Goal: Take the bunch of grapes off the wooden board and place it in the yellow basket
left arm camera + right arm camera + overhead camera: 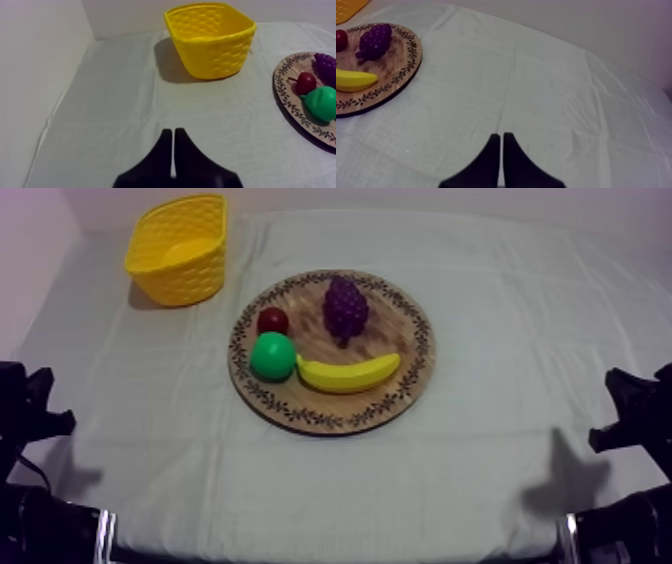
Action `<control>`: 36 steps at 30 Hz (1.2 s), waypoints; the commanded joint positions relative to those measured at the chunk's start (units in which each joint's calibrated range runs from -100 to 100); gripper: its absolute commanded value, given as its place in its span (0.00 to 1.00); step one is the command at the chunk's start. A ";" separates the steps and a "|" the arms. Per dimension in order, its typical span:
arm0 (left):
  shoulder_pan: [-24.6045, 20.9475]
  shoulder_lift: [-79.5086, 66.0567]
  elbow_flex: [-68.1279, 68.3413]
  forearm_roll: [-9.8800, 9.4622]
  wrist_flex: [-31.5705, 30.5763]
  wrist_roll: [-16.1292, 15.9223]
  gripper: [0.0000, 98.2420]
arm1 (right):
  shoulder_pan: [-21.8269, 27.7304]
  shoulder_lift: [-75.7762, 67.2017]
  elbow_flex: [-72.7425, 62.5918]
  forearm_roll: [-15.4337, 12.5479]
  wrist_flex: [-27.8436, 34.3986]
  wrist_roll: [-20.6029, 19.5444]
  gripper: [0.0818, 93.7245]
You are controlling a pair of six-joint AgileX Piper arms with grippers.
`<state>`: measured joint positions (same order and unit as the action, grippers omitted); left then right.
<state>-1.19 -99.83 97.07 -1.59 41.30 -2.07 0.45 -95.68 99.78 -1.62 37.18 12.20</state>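
While both arms sit low at their sides of the table, the left gripper (173,134) and the right gripper (500,136) each with fingers pressed together on nothing, you find the bunch of grapes (345,308) on the far part of the wooden board (412,383), close to the small red fruit (272,320) and near the banana (348,374). Expect a wide descent to nudge those neighbours. Expect the lumpy, rounded bunch to slip from a shallow pinch. Note that the yellow basket (180,250) stands well apart at the far left; a low carry may strike its rim and tip it.
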 commanded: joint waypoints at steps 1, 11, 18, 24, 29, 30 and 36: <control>0.14 0.00 1.92 -0.39 -5.73 6.49 0.00 | 0.00 0.00 -0.01 -0.02 -0.01 -0.01 0.00; 0.14 0.00 1.92 -0.34 -5.73 6.42 0.00 | 0.00 0.00 -0.01 -0.02 -0.01 -0.01 0.00; 0.04 0.00 1.92 -0.34 -5.73 6.17 0.00 | 0.00 0.00 -0.01 -0.02 -0.01 -0.01 0.00; 0.65 1.72 1.72 -0.38 -7.19 6.53 0.00 | 0.00 0.00 -0.01 -0.02 -0.01 -0.01 0.00; 0.98 5.01 -1.50 -0.30 -7.98 6.70 0.00 | 0.00 0.00 -0.01 -0.02 -0.01 -0.01 0.00; 1.03 5.73 -2.52 -0.26 -8.03 6.71 0.00 | 0.00 0.00 -0.01 -0.02 -0.01 -0.01 0.00; 1.72 11.47 -9.50 -0.17 -8.14 6.97 0.00 | 0.00 0.00 -0.01 -0.02 -0.01 -0.01 0.00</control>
<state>0.47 -90.11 89.57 -1.78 33.11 4.88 0.45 -95.68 99.78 -1.62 37.18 12.20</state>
